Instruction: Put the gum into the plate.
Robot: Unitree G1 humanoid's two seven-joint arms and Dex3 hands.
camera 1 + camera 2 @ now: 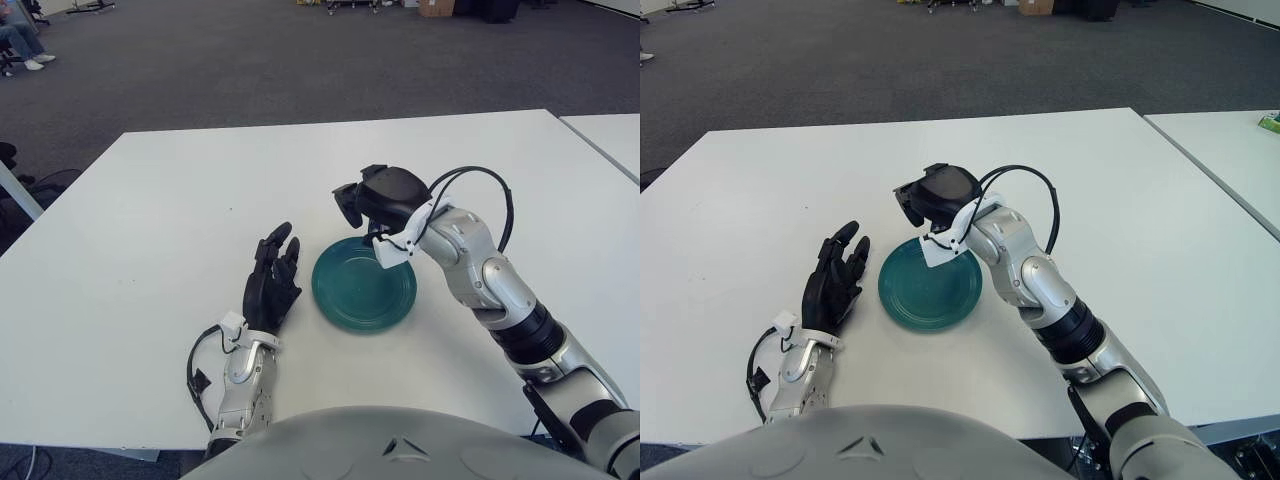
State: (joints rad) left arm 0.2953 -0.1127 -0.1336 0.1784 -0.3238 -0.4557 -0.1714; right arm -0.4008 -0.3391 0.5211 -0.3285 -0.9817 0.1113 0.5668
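A dark green plate point(364, 285) lies on the white table point(150, 220) in front of me, with nothing showing in it. My right hand point(372, 198) hovers palm down just above the plate's far rim, its forearm reaching in from the right. No gum shows on the table or in the plate; whatever is under the right hand is hidden. My left hand point(272, 272) shows just left of the plate, fingers stretched out forward and holding nothing.
The table's far edge runs across the back, with grey carpet floor beyond it. A second white table point(610, 135) stands at the right, across a narrow gap. A black cable point(480, 180) loops above my right wrist.
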